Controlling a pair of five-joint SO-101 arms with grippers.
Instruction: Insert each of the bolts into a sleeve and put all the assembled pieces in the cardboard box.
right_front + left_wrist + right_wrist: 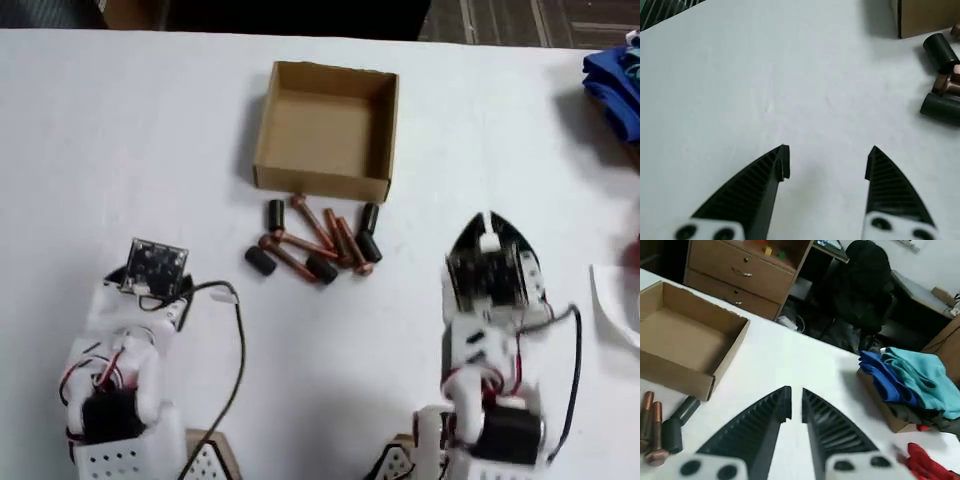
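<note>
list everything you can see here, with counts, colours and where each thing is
cardboard box: one, brown, empty, far middle of the table
bolts: about five, copper, heaped just in front of the box
sleeves: five, black, loose around the bolts
cloth: one pile, blue and teal, far right of the table
table: one, white
left gripper: black fingers, open, over bare table left of the heap
right gripper: black fingers, slightly open, right of the heap

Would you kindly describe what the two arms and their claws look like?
The left arm and right arm: white plastic, black motors, red and white wires, black cable each. The left claw and right claw: black, ribbed, pointed fingers on white bases.
</note>
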